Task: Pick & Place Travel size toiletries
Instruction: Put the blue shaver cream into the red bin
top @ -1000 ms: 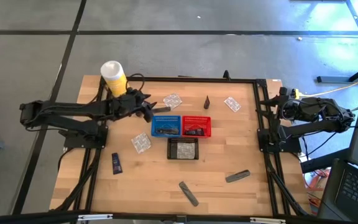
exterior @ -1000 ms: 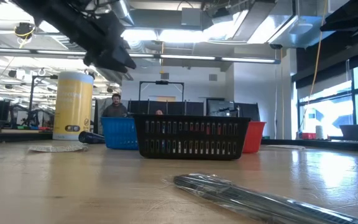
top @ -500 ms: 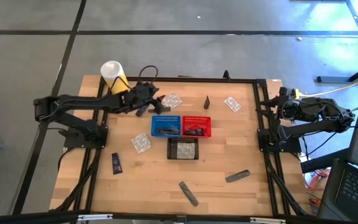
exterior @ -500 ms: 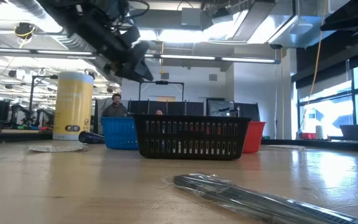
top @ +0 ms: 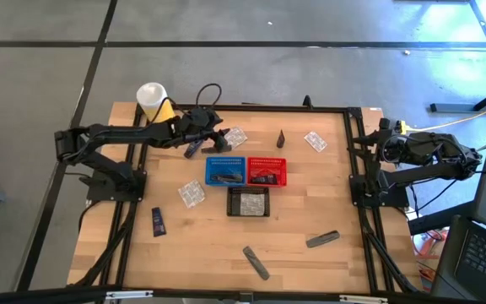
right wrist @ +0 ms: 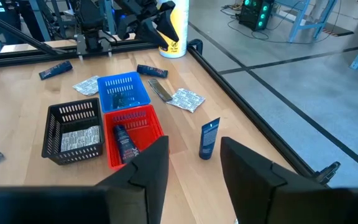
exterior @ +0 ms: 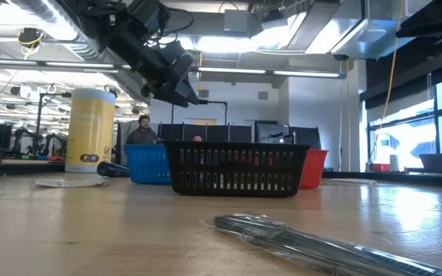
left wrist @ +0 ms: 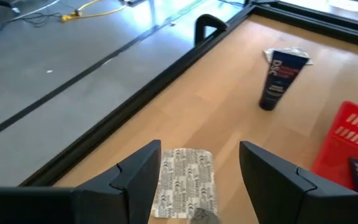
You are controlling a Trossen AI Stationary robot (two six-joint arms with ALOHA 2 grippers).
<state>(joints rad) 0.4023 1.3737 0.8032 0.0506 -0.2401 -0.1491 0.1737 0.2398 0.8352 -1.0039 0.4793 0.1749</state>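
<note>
My left gripper (top: 217,136) (left wrist: 199,152) hangs open above a clear crinkly packet (left wrist: 185,179) (top: 235,135) lying flat near the table's far edge. One end of a grey tube (right wrist: 160,91) lies beside the packet. A dark navy tube (left wrist: 279,76) (top: 281,138) stands upright farther right. Other toiletries lie about: clear packets (top: 315,140) (top: 191,193), a navy tube (top: 158,221), and grey tubes (top: 256,263) (top: 322,239). My right gripper (right wrist: 194,146) (top: 388,149) waits open, high beyond the table's right edge.
Blue (top: 225,170), red (top: 266,171) and black (top: 248,201) mesh baskets stand mid-table, each with items inside. A white-and-yellow canister (top: 153,101) stands at the far left corner, with a dark tube (right wrist: 151,70) near it. A black frame (top: 310,109) rims the table. A person (exterior: 141,132) shows beyond it.
My left gripper has swung toward the table's far edge and its right, from beside the blue basket to above the clear packet, staying well above the table.
</note>
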